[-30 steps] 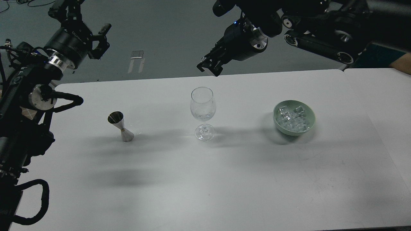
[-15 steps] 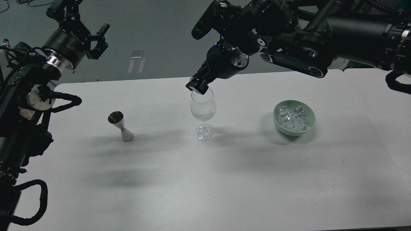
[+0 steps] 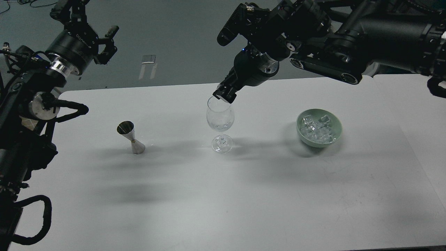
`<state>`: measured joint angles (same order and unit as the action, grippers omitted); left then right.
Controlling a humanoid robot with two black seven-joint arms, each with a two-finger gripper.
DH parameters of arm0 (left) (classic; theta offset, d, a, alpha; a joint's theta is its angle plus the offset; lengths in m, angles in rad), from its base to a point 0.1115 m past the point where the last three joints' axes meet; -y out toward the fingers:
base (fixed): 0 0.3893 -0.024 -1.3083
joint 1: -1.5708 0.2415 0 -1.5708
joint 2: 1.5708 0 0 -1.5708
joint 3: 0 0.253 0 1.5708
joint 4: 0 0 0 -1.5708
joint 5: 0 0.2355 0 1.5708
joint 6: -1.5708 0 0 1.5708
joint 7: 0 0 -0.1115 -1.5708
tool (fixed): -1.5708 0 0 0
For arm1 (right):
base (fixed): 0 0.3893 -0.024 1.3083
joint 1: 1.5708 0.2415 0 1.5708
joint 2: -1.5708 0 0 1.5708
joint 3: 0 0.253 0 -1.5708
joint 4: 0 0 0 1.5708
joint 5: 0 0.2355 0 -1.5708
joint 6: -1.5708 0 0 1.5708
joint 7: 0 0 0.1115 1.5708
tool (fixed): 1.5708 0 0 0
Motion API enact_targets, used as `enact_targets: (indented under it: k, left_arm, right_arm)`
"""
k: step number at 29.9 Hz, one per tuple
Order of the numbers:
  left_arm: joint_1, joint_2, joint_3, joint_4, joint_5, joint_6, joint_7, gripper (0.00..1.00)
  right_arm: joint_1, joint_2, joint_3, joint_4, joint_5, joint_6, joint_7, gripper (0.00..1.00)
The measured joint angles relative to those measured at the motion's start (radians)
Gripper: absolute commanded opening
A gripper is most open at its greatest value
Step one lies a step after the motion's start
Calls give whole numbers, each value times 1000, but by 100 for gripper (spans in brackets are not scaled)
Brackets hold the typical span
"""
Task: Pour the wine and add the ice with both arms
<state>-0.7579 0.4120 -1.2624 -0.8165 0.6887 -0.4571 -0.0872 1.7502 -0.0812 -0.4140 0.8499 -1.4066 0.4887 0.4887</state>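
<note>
A clear stemmed glass (image 3: 220, 118) stands upright at the table's middle, with something glinting low in its bowl. My right arm comes in from the upper right. Its gripper (image 3: 223, 95) hangs just over the far right part of the glass's rim, and its dark fingers cannot be told apart. Several ice cubes (image 3: 317, 131) lie in a pale green bowl (image 3: 298, 126) to the right of the glass. A steel jigger (image 3: 131, 137) stands to the left of it. My left gripper (image 3: 108, 41) is open and empty, held high beyond the table's far left corner.
The white table (image 3: 223, 198) has wide bare room in front of the three objects. A second table (image 3: 411, 94) adjoins at the right. The thick links of my right arm (image 3: 348, 52) hang over the far edge above the bowl.
My right gripper came down and forward from behind the table's far edge to the glass's rim, then shifted a little to the right. The left arm has barely moved.
</note>
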Motion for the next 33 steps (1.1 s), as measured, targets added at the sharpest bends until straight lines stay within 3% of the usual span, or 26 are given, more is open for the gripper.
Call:
enact_targets:
  k: [24, 33]
  left_arm:
    - [0, 1, 0, 0, -3, 0, 0, 98]
    - [1, 1, -1, 1, -6, 0, 0, 98]
  right_arm:
    - [-20, 32, -14, -13, 5, 0, 0, 14]
    - [-28, 62, -12, -58, 7, 0, 0, 38]
